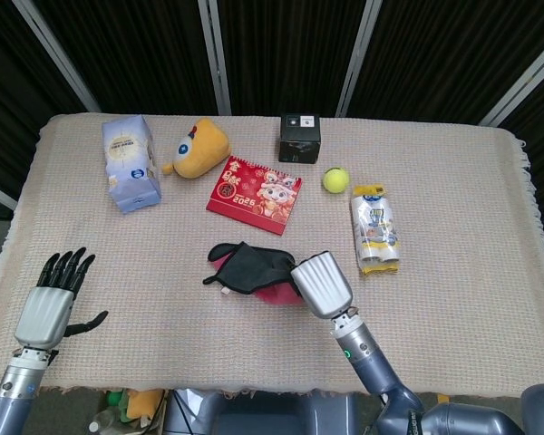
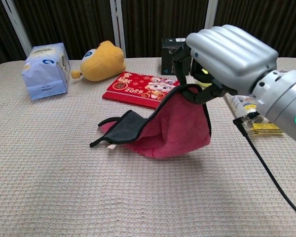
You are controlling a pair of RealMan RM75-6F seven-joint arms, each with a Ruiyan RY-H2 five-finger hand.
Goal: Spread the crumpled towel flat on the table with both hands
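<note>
The towel, dark grey on one side and red on the other, lies crumpled mid-table, its right edge lifted off the cloth. My right hand pinches that raised edge from above; the same hand covers the towel's right part in the head view. The towel's left end still rests on the table with a small tag showing. At the near left table edge my left hand hovers with fingers spread, holding nothing, far from the towel.
Behind the towel lie a red calendar, a yellow plush toy, a tissue pack, a black box and a tennis ball. A pack of white rolls lies to the right. The table's cloth covers everything.
</note>
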